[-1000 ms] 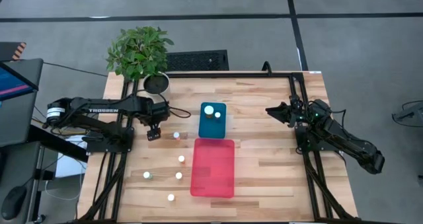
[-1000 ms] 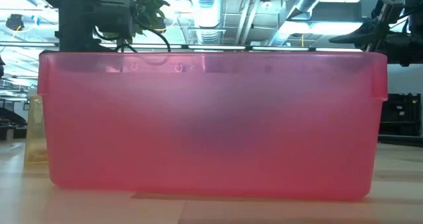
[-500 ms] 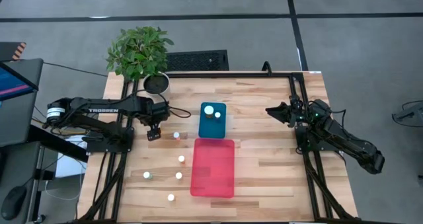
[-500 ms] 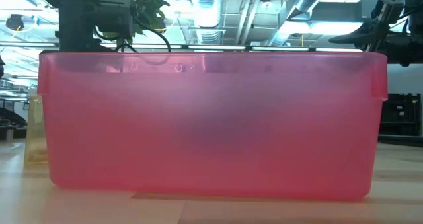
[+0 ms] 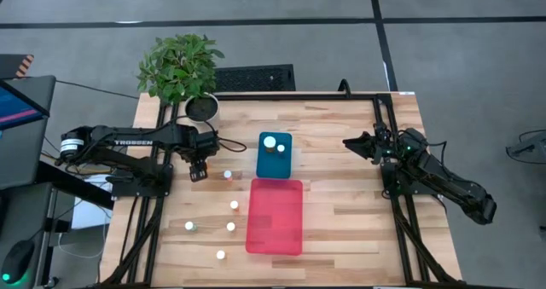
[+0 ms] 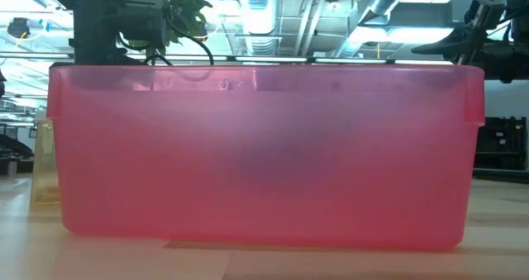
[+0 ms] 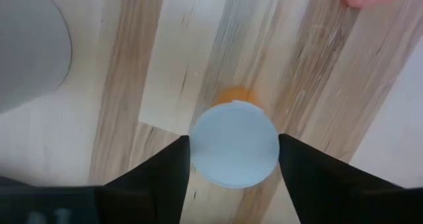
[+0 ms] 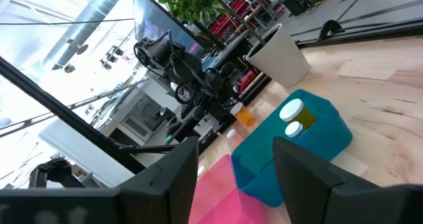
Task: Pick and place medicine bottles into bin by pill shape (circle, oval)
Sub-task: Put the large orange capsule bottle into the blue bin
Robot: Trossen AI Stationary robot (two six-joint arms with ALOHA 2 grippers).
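Note:
My left gripper [image 5: 199, 171] points down over the table's left half, shut on a medicine bottle [image 7: 233, 143] with a white cap and an orange body. Several other white-capped bottles stand on the wood, among them ones in the high view [image 5: 228, 175] [image 5: 234, 205] [image 5: 220, 255]. Two more bottles [image 5: 270, 141] stand in the blue bin [image 5: 274, 163]. The red bin [image 5: 275, 216] lies nearer the front. My right gripper [image 5: 350, 142] is open and empty, held above the table's right side, facing the bins [image 8: 234, 184]. My left gripper pinches the bottle's round white cap [image 7: 198, 148] between its two fingers, one on each side. The fingers come from above, pointing down. The bottle is upright, its orange body [image 7: 234, 94] showing below the cap. Whether its base is on the wood I cannot tell.
A potted plant [image 5: 181, 67] in a white pot [image 5: 202, 108] stands at the far left corner. The red bin fills the low view [image 6: 264, 148], with one bottle [image 6: 41, 173] beside its left end. Bare wood lies between the bins and my right arm.

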